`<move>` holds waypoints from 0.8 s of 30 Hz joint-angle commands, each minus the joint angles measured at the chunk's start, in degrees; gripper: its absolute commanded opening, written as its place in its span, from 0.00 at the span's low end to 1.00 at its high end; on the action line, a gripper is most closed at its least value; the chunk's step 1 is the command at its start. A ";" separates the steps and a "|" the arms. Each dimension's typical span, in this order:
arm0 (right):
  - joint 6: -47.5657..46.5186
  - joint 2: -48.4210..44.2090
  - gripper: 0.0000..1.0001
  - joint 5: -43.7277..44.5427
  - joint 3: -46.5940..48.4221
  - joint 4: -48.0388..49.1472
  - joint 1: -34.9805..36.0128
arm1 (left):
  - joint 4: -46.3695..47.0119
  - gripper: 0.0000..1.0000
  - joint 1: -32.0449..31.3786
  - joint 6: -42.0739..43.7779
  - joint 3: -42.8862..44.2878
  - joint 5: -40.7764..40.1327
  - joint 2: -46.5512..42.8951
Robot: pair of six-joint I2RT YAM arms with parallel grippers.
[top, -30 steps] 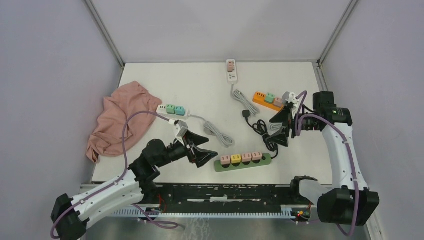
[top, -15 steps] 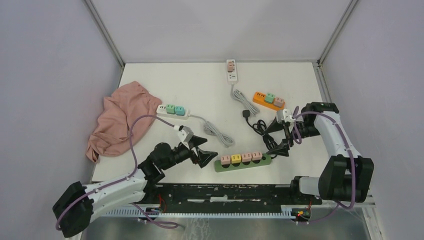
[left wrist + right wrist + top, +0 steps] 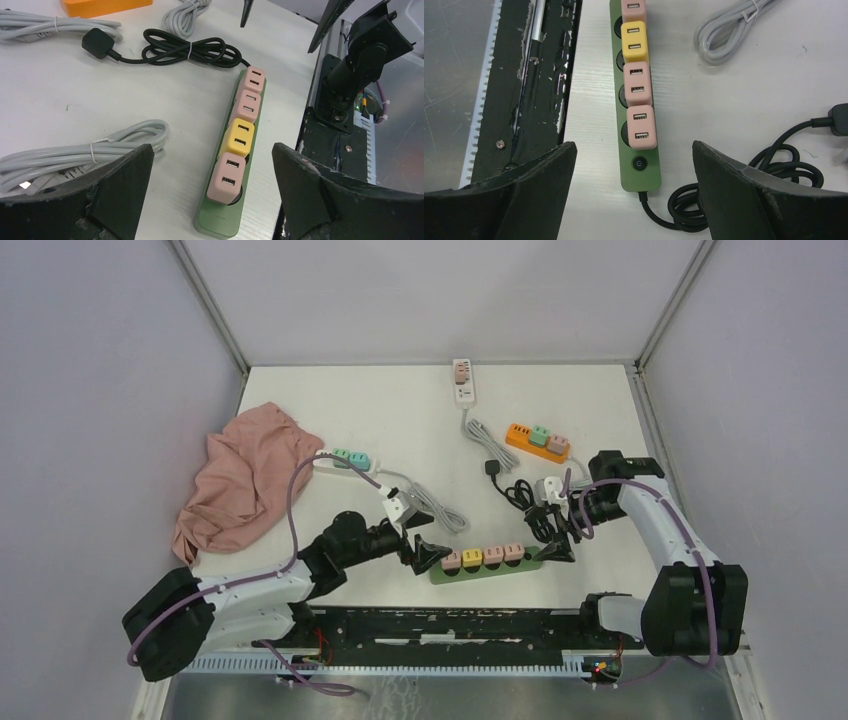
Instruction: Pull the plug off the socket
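Friction at the pins is likely all that keeps the four plugs (image 3: 239,139) seated in the green strip (image 3: 220,222), so each should come free with a firm straight pull. The strip looks light, though, and would probably rise with the plug unless pinned. It lies flat on the worktop (image 3: 75,80), running away from the left hand (image 3: 212,150), whose fingers stand wide apart and hold nothing. The nearest pink plug (image 3: 226,177) sits just ahead of that hand, roughly centred in the gap. At the other end the right hand (image 3: 634,147), likewise spread wide and empty, faces the strip's bare end with its switch (image 3: 639,163). The black cord (image 3: 647,205) leaves that end, nearer the hand. The plugs are small hard plastic cubes, smooth-sided and likely a little slippery, and stiff enough to squeeze firmly without harm. They stand nearly touching along the row, so the faces between neighbours cannot be reached. The two free faces on the strip's long sides are the place to grip, low on the body but clear of the strip, pulling along the pins rather than rocking. The bare end by the switch seems the best spot for pressing the strip down, though weight on the button itself might toggle it.
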 commanded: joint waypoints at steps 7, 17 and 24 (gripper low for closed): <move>7.69 -0.72 0.90 6.94 -1.98 9.18 5.45 | -1.64 0.92 -3.94 10.83 7.36 -0.15 5.92; 16.69 -1.86 0.79 12.61 -4.49 20.39 12.57 | -10.44 0.92 -11.17 20.88 17.44 -7.10 17.68; 19.12 -0.65 0.70 15.20 -4.75 23.37 17.19 | -12.94 0.92 -11.68 18.41 22.60 -7.00 23.11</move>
